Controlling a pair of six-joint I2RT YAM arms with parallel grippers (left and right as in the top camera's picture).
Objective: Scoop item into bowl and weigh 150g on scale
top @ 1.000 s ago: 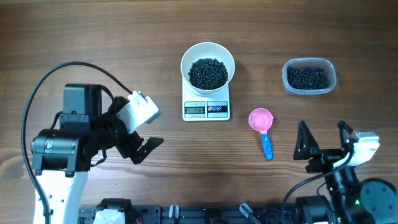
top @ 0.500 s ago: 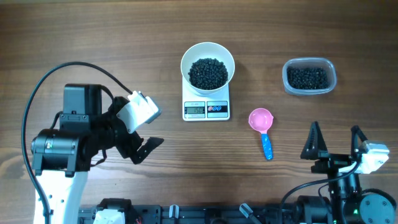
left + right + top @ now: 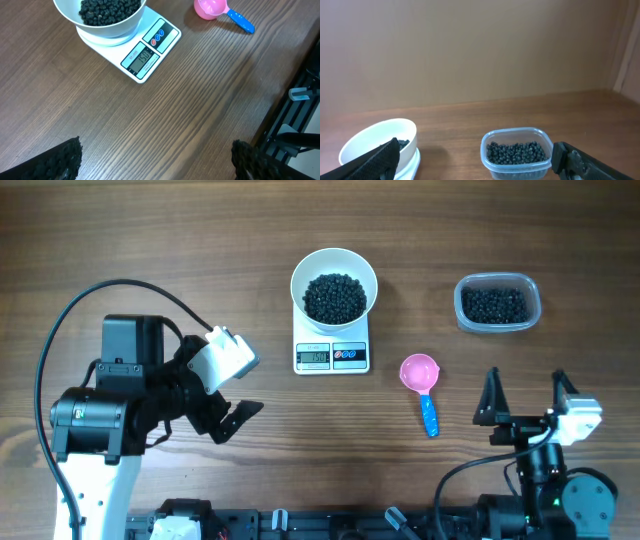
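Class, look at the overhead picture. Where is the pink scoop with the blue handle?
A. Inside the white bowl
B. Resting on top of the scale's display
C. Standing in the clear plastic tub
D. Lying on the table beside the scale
D: the pink scoop lies flat on the bare table to the right of the scale, apart from both the bowl and the clear tub.
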